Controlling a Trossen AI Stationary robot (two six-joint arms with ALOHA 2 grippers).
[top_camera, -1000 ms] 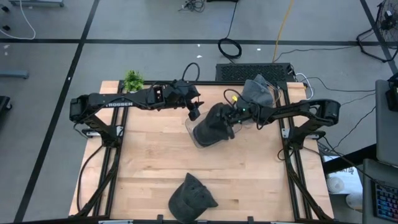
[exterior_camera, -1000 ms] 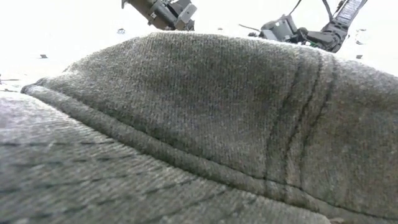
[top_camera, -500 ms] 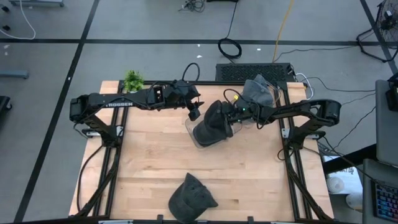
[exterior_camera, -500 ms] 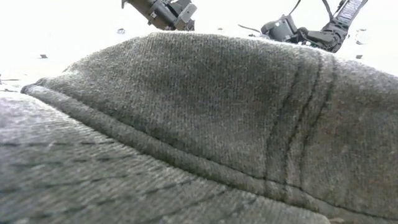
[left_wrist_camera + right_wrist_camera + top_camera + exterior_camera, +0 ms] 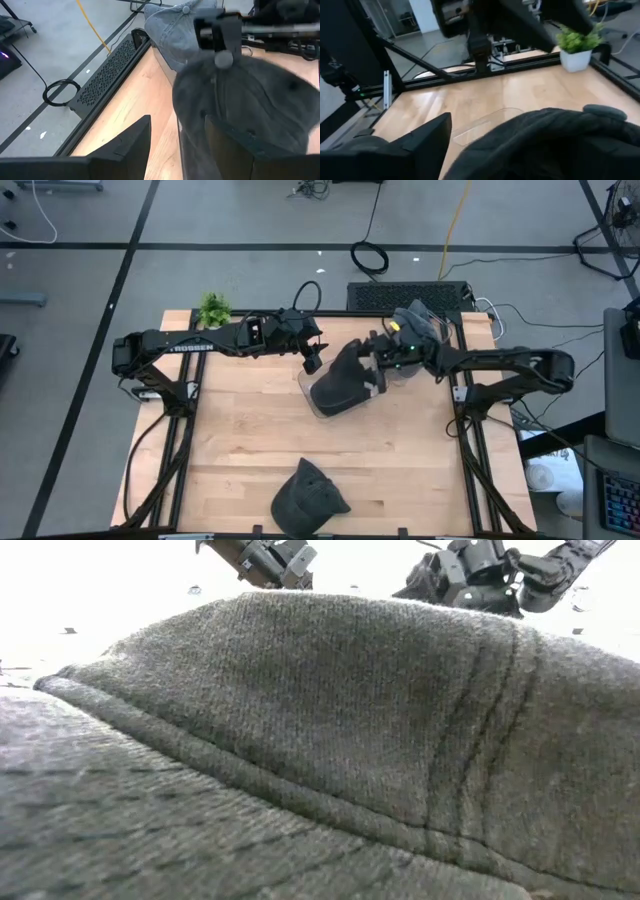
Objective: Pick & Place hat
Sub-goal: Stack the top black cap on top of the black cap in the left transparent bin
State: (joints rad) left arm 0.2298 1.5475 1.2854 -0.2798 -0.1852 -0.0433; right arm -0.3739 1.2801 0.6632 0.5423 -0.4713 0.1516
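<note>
Dark hat [image 5: 340, 383] sits in the clear bin [image 5: 306, 380] at table centre, right gripper [image 5: 378, 372] open at its three o'clock, left gripper [image 5: 312, 361] parted at eleven, placement looks done, retreat remaining.

We extend our left arm from its base at the table's left edge across toward the table's middle, with the forearm nearly level and the wrist bent downward. Our left gripper [image 5: 313, 360] points slantwise, more sideways than down, its two fingers [image 5: 127, 150] spread apart with a clear gap between them. We extend our right arm from its base at the right edge, elbow out to the side, forearm angled inward to meet the left arm. Our right gripper [image 5: 377, 370] sits just beside the left gripper, its fingers [image 5: 422, 135] set apart.
</note>
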